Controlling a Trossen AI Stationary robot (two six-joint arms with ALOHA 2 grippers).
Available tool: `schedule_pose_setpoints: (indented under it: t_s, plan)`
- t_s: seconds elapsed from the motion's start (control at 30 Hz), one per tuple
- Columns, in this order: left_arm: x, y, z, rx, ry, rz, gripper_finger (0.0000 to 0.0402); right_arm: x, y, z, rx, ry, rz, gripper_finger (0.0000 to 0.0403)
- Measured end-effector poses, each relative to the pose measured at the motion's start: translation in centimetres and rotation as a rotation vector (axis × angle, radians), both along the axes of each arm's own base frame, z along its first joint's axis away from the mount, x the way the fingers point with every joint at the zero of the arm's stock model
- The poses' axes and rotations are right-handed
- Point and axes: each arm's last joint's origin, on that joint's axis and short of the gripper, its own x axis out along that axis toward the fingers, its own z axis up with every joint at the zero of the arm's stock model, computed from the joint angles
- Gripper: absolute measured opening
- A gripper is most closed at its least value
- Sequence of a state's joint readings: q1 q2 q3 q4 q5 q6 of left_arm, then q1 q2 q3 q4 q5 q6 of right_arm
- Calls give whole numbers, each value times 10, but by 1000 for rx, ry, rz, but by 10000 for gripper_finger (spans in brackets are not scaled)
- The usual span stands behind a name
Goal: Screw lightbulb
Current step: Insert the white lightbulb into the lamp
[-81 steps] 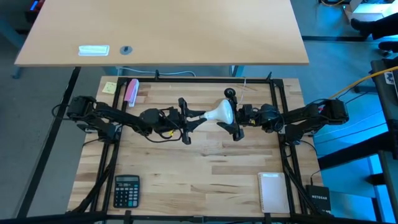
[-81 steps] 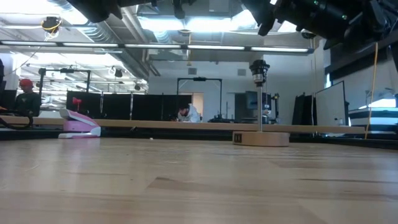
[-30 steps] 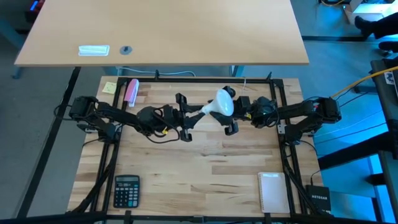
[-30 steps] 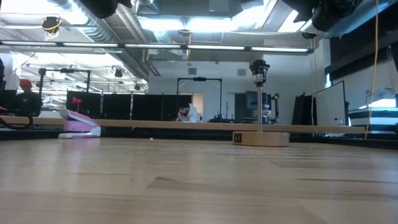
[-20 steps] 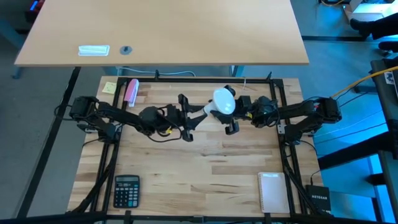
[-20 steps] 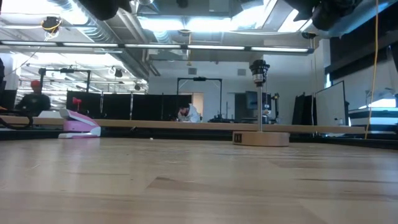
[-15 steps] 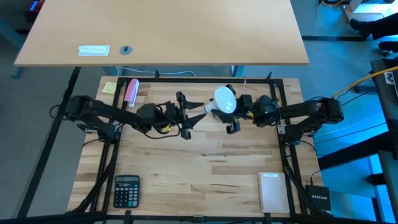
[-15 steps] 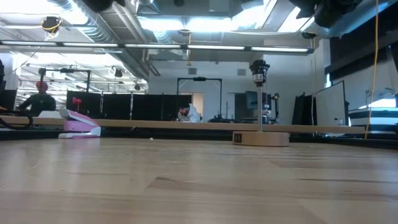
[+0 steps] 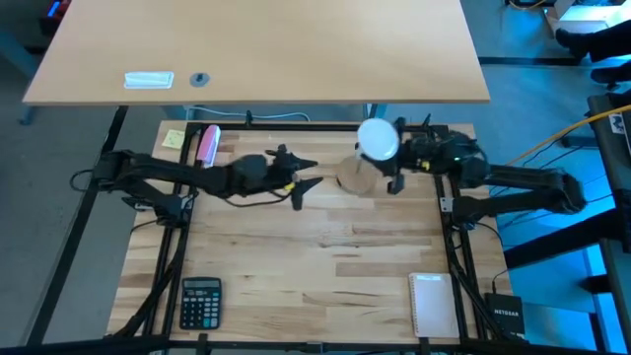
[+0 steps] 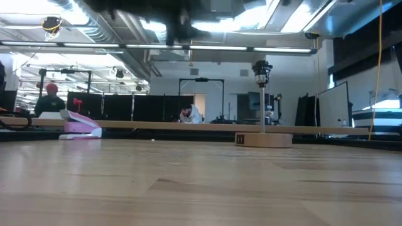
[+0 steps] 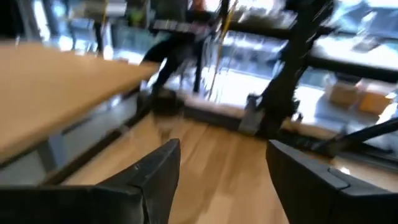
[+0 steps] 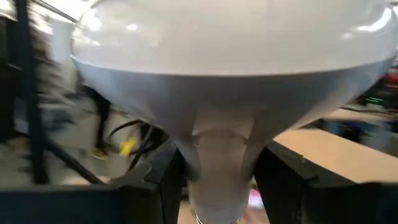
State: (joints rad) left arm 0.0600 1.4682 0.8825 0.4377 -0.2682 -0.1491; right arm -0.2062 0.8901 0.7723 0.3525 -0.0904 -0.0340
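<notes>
Left pincer [image 9: 308, 184] hangs mid-worktop w/ its jaws spread and nothing between them; its wrist view shows worktop [image 11: 224, 168] and the room beyond past the two dark fingers [image 11: 158, 168]. Just beside it to the right sits the round wooden disc [image 9: 355, 177], seen in the low view as a flat base w/ a thin post and black socket [image 10: 261, 69] standing upright at the far edge.

Right pincer [image 9: 392, 158] is clamped on the lightbulb [image 9: 377, 139], gripping the narrow neck below the white globe, per the right wrist view, where the neck [image 12: 217, 171] sits between both fingers. Bulb's long axis looks near vertical, globe up and screw base down, since the high view shows mostly the round top. It is held in the air at the back right of the worktop, apart from the socket.

Judgement: the right arm is the one that matters; bulb must line up over the socket, base pointing straight down, before any turning.
</notes>
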Motion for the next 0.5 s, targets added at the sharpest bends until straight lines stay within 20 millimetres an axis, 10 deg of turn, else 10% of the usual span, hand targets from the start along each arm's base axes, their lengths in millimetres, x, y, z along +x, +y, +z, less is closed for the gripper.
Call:
schedule_pose_setpoints:
  t_s: [0.2,0.5]
  plan:
    - [38,22,-55,-28,14,57,209,-34,-5,2,-16,81,-162,164]
    - [110,59,-110,-65,289,43,190,-31,-18,-17,-49,277,-236,164]
